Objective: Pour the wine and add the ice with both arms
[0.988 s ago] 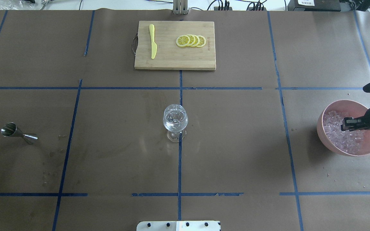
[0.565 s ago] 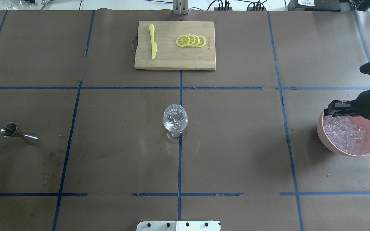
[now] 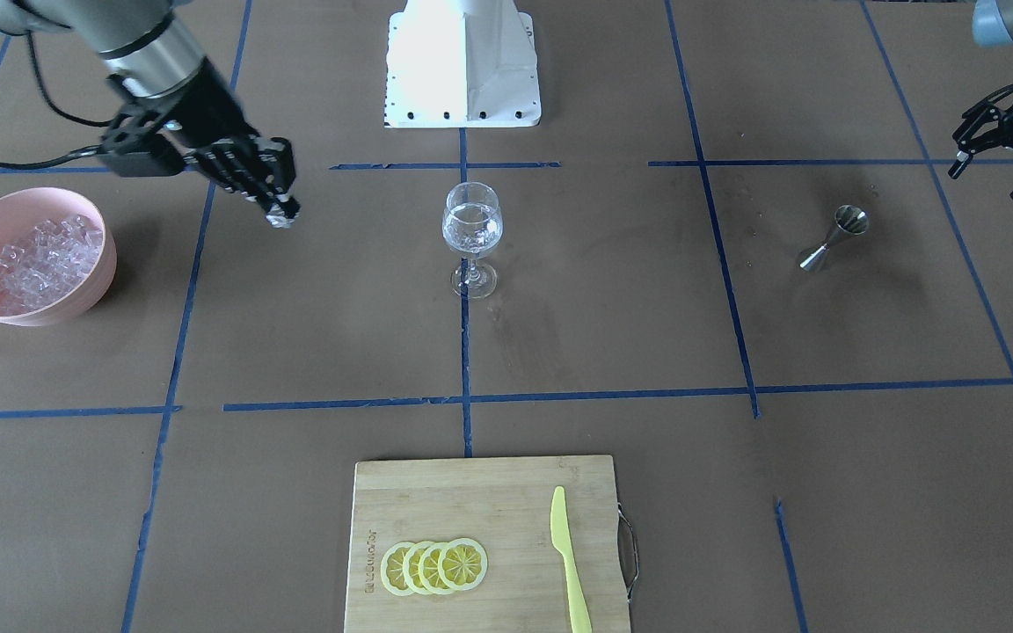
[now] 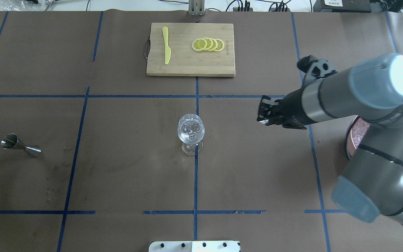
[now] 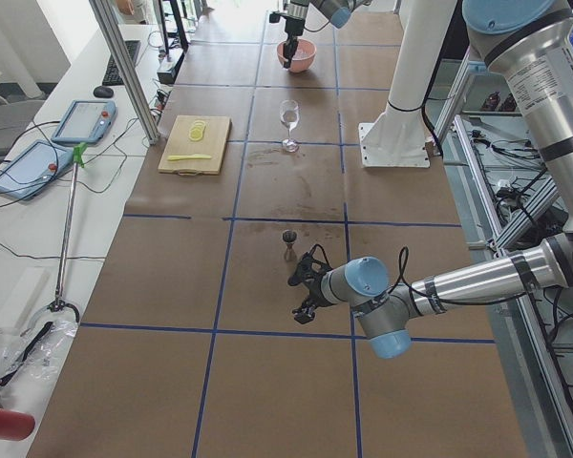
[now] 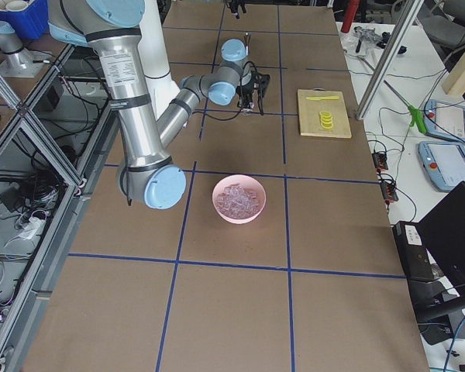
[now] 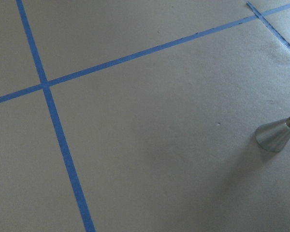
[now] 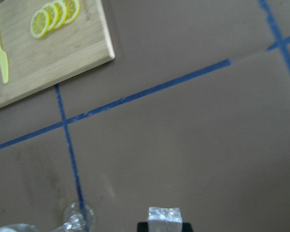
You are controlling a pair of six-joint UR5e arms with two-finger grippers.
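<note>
The right gripper [image 3: 280,211] is closed to a narrow gap on 1 ice cube [image 8: 165,215], pinched at the very fingertips, probably so that it can drop cleanly into the wine glass [image 3: 471,230]. The glass stands mid-table with the wine [image 4: 190,130] already in it. The right arm [image 4: 345,94] reaches out high, wrist tilted down, between the pink bowl [image 3: 107,264] and the glass. The left gripper [image 3: 1003,151] hangs spread wide and empty near the jigger [image 3: 832,237], clear of the drop.

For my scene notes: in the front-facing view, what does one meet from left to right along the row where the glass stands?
The pink bowl of ice → right hand holding an ice cube → wine glass → jigger → left hand, open.
</note>
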